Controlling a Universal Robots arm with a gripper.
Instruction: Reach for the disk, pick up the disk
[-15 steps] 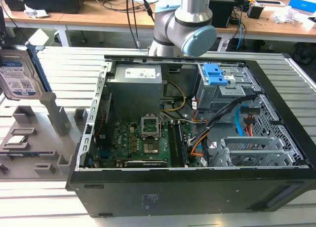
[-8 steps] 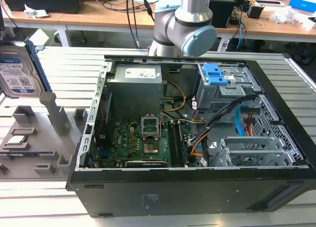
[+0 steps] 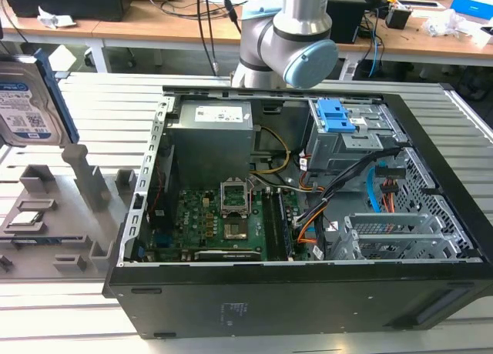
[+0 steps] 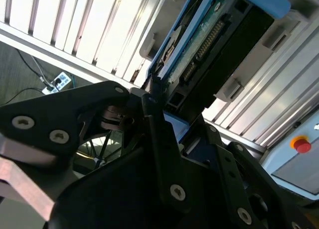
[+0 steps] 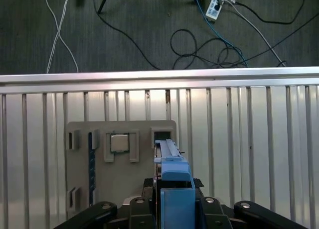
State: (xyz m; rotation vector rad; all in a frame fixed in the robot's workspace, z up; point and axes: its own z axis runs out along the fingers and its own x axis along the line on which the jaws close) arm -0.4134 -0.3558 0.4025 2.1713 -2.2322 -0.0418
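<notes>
The disk [image 3: 27, 100] hangs upright at the upper left of the exterior view, cut by the frame's edge. Its white-and-blue barcode label faces the camera and a blue bracket runs down its side. It is lifted clear of the grey fixture [image 3: 85, 208] that lies below it on the slatted metal worktop [image 3: 92, 100]. In the first wrist view the disk [image 5: 167, 149] shows edge-on, its blue bracket running between the black arms of the tool [image 5: 173, 182], which is clamped on the disk. In the second wrist view a black fingertip [image 4: 152, 87] presses against the disk's [image 4: 209, 45] edge, near the connector row.

Beneath the disk in the first wrist view lies the fixture [image 5: 124, 179], with a small square chip [image 5: 119, 143] seated in a pocket just beside the disk's line. The chip [image 3: 23, 219] sits at the lower left of the exterior view.

To the exterior view's right of the fixture stands the open computer case [image 3: 308, 308], with blue drive-bay clips [image 3: 337, 115] at its upper right. The arm [image 3: 289, 38] rises behind the case at top centre.

Past the worktop's edge in the first wrist view, cables and a power strip [image 5: 215, 2] lie on the dark floor [image 5: 149, 30].
</notes>
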